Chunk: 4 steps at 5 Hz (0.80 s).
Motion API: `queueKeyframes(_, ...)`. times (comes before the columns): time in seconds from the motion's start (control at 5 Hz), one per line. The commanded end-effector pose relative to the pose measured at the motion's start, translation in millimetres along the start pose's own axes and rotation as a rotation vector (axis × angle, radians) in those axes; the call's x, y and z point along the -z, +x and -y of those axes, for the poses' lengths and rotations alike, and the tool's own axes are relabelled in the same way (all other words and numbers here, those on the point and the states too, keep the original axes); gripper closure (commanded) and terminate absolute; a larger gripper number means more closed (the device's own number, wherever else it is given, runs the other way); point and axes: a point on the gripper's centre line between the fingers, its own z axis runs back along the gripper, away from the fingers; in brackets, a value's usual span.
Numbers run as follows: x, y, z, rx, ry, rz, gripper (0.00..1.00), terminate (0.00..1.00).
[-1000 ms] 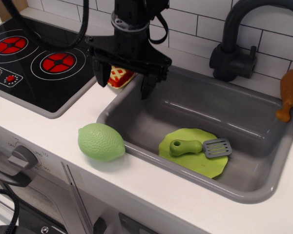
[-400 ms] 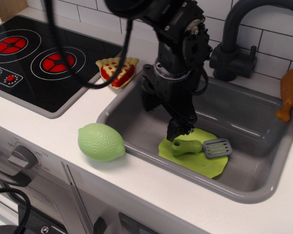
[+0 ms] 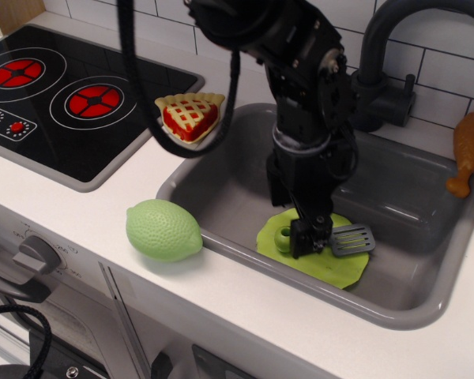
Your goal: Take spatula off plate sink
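Observation:
The spatula lies on the lime-green plate (image 3: 325, 267) in the front part of the grey sink (image 3: 426, 309). Its dark-green handle end with the hole (image 3: 281, 236) points left and its grey slotted blade (image 3: 351, 239) points right. My gripper (image 3: 309, 238) has come down and to the right onto the middle of the handle. Its dark fingers (image 3: 302, 239) stand around the handle and hide that part. They are still open and do not press on the handle. The spatula still rests flat on the plate.
A pale green lemon toy (image 3: 163, 230) sits on the counter left of the sink. A pie slice (image 3: 189, 116) lies behind it, beside the black stove (image 3: 55, 103). The dark faucet (image 3: 379, 71) stands at the back, and a brown drumstick (image 3: 469, 151) lies at the right rim.
The arm has swung right from over the sink's left rim and dropped into the basin. The gripper now sits on the spatula handle. Spatula and plate have not moved.

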Motion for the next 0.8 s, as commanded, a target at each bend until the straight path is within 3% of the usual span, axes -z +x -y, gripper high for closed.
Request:
queueKeyframes(0.0,5.6,4.6,4.0,0.023,0.026,0.029,0.0,0.0)
queueKeyframes(0.4,15.9,1.7,6.5,0.037,0.014,0.013,0.0,0.0)
queueKeyframes(0.6,15.4,4.1,7.4,0.017,0.009,0.002,1.0,0.0)
